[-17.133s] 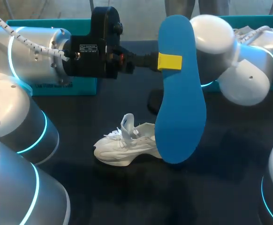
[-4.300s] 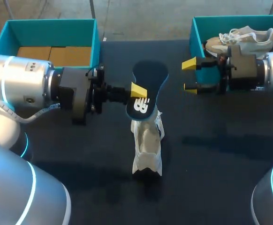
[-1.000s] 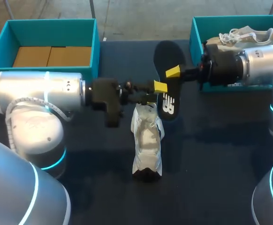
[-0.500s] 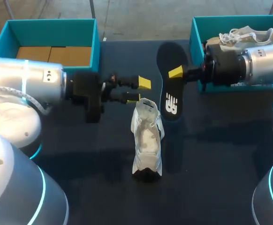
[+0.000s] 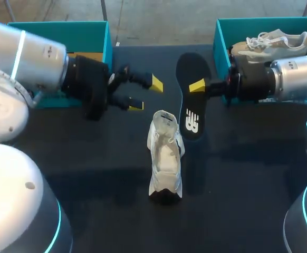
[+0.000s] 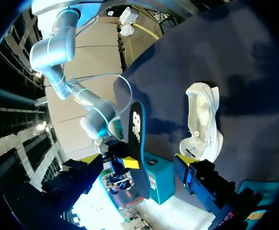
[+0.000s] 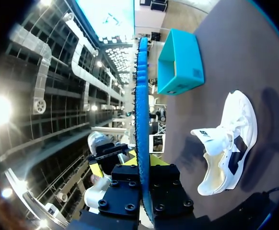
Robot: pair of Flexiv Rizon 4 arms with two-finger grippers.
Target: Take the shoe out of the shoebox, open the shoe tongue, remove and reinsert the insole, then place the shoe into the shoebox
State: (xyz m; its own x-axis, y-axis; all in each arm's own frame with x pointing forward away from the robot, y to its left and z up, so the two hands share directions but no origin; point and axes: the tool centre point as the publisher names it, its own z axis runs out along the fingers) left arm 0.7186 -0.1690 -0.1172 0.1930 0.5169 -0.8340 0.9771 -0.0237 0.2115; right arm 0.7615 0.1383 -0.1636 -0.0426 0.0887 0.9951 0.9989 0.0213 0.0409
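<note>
A white shoe (image 5: 164,158) lies on the dark table, its opening toward the far side; it also shows beside the insole in the left wrist view (image 6: 204,120) and the right wrist view (image 7: 226,143). My right gripper (image 5: 198,86) is shut on a black insole (image 5: 192,100) with a white logo, holding it above the table just right of the shoe's opening. In the right wrist view the insole (image 7: 142,105) stands edge-on between the fingers, its blue underside showing. My left gripper (image 5: 146,94) is open and empty, left of the insole and apart from it. The insole (image 6: 136,143) hangs ahead of it.
A teal shoebox (image 5: 105,39) with a brown cardboard floor stands at the back left, partly behind my left arm. A second teal box (image 5: 219,37) at the back right holds another pale shoe (image 5: 272,42). Dark tabletop (image 5: 238,200) surrounds the white shoe.
My left gripper has drawn back to the left, away from the insole, and spread its fingers wider. The right gripper keeps the insole, which has shifted a little.
</note>
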